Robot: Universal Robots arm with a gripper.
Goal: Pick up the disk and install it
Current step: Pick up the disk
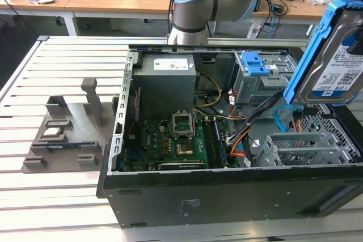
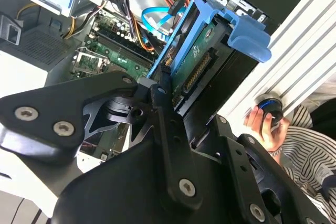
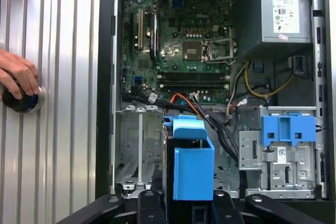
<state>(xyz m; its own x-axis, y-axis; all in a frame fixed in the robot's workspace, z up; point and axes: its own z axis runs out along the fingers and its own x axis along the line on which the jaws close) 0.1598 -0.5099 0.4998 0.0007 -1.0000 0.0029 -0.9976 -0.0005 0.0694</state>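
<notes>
Disk (image 1: 332,55) is picked up: the gripper (image 2: 181,95) is clamped on it and holds it tilted in the air over the open case (image 1: 227,196), near the empty cage (image 1: 300,148), so the install is not yet done. Labels: white sticker on the power supply (image 1: 167,89) and a white-and-blue label on the disk. I can't make out the print on either.

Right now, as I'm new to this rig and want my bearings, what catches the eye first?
The disk in its blue rail hangs in the jaws over the open case at the exterior view's right. Inside the case the green board lies bare. In the first wrist view a person's hand rests on a dark knob on the slatted table.
</notes>
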